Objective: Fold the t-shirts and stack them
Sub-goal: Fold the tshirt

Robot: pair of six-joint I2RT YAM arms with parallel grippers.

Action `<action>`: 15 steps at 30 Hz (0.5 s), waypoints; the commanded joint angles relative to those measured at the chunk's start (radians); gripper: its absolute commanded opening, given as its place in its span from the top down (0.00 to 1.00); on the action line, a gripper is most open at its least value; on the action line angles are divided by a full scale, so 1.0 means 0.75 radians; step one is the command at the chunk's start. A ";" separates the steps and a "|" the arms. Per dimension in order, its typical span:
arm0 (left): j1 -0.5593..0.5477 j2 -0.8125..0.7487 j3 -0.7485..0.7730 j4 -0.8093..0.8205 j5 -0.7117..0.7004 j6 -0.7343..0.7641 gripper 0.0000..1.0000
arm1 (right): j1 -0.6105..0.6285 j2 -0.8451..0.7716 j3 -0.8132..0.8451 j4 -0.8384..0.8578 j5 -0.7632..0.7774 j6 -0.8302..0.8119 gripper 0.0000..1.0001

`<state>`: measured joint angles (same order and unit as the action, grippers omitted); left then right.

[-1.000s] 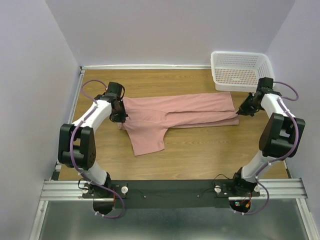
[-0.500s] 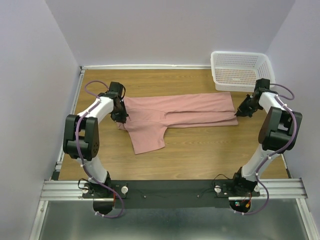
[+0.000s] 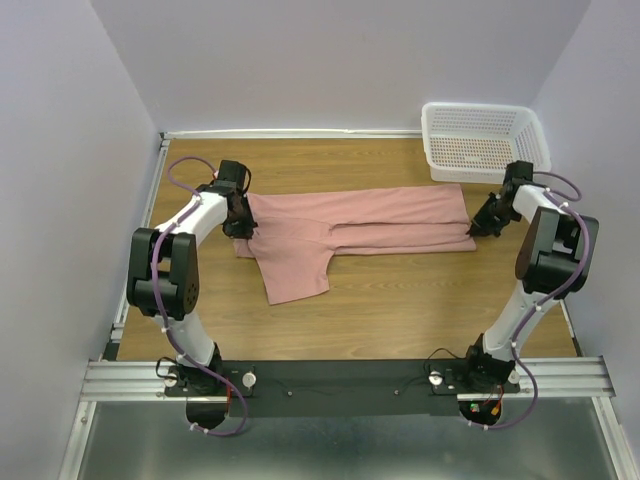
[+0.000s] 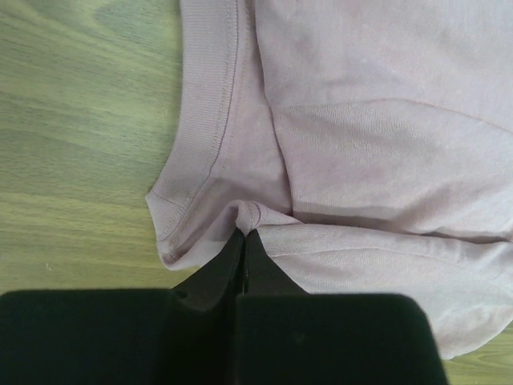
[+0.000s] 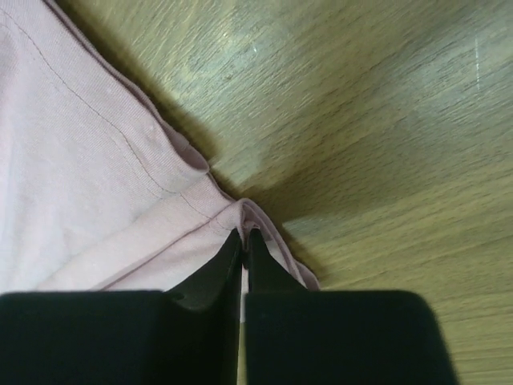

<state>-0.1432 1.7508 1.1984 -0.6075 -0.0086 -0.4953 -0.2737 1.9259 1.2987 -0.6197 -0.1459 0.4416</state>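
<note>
A dusty pink t-shirt (image 3: 360, 225) lies stretched lengthwise across the wooden table, one sleeve hanging toward the front at the left (image 3: 295, 270). My left gripper (image 3: 238, 222) is shut on the shirt's left end beside the ribbed collar; the wrist view shows the pinched fabric (image 4: 250, 215) at the gripper (image 4: 244, 234). My right gripper (image 3: 480, 226) is shut on the right end, pinching the hem (image 5: 240, 210) at the gripper (image 5: 243, 235). No printed graphic shows.
A white mesh basket (image 3: 484, 141) stands at the back right corner, just behind the shirt's right end. Purple walls close in the table on the left, back and right. Bare wood (image 3: 400, 300) lies in front of the shirt.
Both grippers have come down a little while holding the shirt's ends. The shirt lies almost as it did before.
</note>
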 commanded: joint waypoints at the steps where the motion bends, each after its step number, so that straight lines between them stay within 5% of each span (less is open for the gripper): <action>1: 0.011 -0.017 0.004 0.043 -0.095 -0.021 0.89 | 0.019 -0.056 -0.016 0.045 0.086 0.002 0.87; 6: 0.011 -0.137 -0.035 0.043 -0.113 -0.051 0.33 | 0.113 -0.217 -0.032 0.043 0.168 -0.039 0.52; 9: 0.011 -0.264 -0.076 0.033 -0.150 -0.066 0.13 | 0.203 -0.350 -0.073 0.043 0.186 -0.028 0.39; 15: -0.083 -0.495 -0.280 -0.012 -0.150 -0.084 0.11 | 0.501 -0.543 -0.230 0.173 -0.015 0.004 0.37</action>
<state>-0.1558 1.4586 1.0660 -0.5858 -0.0906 -0.5354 -0.0311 1.5795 1.2106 -0.5720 -0.0502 0.4271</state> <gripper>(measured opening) 0.891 0.627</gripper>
